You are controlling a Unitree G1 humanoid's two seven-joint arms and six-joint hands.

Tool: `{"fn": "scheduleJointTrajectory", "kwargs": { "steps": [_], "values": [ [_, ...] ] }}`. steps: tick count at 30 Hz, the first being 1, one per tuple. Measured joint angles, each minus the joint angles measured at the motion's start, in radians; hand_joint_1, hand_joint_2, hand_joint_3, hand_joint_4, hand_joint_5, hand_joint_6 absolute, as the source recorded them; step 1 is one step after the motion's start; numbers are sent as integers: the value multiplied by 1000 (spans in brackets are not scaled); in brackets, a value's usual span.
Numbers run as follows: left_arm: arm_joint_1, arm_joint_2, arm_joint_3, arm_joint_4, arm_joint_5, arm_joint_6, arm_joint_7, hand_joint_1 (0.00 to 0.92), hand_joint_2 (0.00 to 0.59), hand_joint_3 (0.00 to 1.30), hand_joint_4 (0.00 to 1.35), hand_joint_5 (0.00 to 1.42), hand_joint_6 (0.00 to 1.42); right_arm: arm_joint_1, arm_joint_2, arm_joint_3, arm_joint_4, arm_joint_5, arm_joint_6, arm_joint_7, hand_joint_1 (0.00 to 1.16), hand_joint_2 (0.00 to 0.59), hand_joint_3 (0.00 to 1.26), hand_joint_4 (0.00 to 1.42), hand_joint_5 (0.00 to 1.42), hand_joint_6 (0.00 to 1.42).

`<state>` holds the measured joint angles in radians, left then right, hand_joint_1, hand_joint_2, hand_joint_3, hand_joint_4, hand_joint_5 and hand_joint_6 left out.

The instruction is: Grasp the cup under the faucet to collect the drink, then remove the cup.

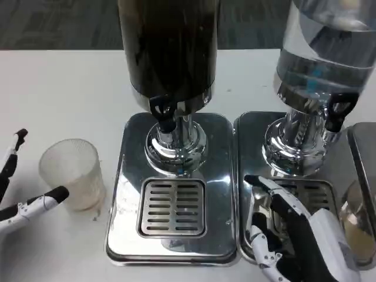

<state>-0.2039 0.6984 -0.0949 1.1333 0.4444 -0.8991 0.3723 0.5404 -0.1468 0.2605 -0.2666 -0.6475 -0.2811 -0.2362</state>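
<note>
A white table [59, 88] carries the apparatus; beyond its far edge lies dark grey carpet [53, 23]. The dark drink dispenser [169, 47] serves as landmark: its black-handled faucet [161, 108] hangs over a chrome base with a slotted drip grate [172, 207]. Just beside it on the right stands a clear water dispenser [323, 53] on its own chrome base. The translucent plastic cup [71, 173] stands upright on the table left of the landmark's base, not under the faucet. The left hand [23, 202] is released, fingers apart to the left of the cup, one fingertip touching its wall. The right hand [288, 229] hangs released, fingers spread, over the water dispenser's grate.
</note>
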Motion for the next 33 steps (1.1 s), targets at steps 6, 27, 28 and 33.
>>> {"fn": "scheduleJointTrajectory", "kwargs": {
  "steps": [6, 27, 28, 33],
  "values": [
    [-3, -11, -7, 10, 0, -10, 2, 127, 34, 0, 0, 50, 90, -2, -1, 2, 0, 0, 9, 0, 442, 586, 219, 164, 145, 265],
    [-103, -55, -80, 71, 0, 7, -18, 112, 37, 0, 0, 60, 115, 33, -7, -1, -9, -5, 9, -18, 442, 586, 227, 164, 147, 266],
    [-103, -56, -80, 71, 0, 7, -18, 112, 37, 0, 0, 60, 115, 33, -7, -1, -9, -5, 10, -18, 442, 586, 227, 164, 147, 266],
    [-103, -57, -80, 74, -2, 8, -18, 112, 37, 0, 0, 61, 116, 27, -7, -1, -9, -4, 11, -18, 442, 586, 230, 164, 147, 266]
  ]
}}
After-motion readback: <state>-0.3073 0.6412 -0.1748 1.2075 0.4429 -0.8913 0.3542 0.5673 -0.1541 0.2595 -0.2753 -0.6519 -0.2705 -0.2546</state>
